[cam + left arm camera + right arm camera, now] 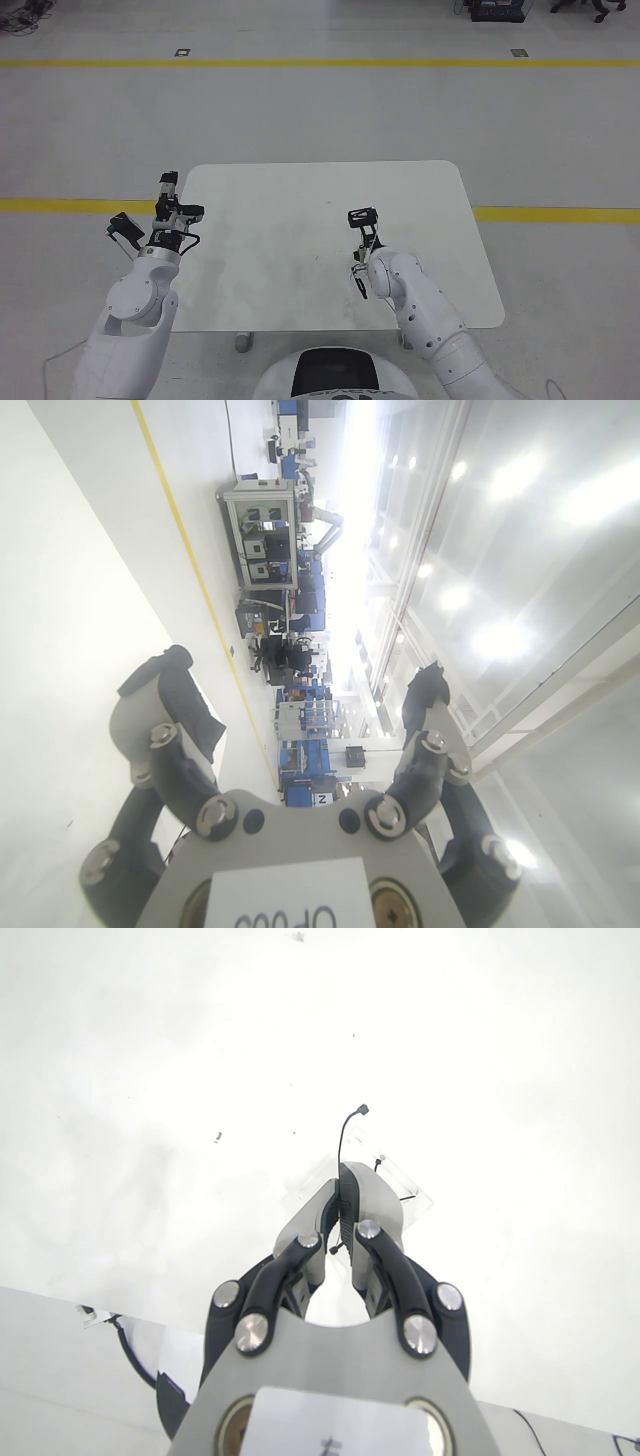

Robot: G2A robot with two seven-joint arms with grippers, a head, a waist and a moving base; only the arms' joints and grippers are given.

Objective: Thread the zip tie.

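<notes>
A thin black zip tie (343, 1138) is pinched between the fingers of my right gripper (343, 1183). Its strap arcs out past the fingertips and ends in a small square head. The other end pokes out behind the pads. This gripper hovers over the near middle of the white table (300, 200), and from above the right gripper (358, 272) is well away from the front edge. My left gripper (305, 680) is open with nothing between its fingers, tipped up toward the room. In the top view the left gripper (178, 212) hangs at the table's left edge.
A small clear plastic square (395, 1188) lies on the table just beyond my right fingertips, with a thin dark strand on it. Grey floor with yellow lines (320, 63) surrounds the table. Workbenches and equipment racks (265, 540) stand far off in the room.
</notes>
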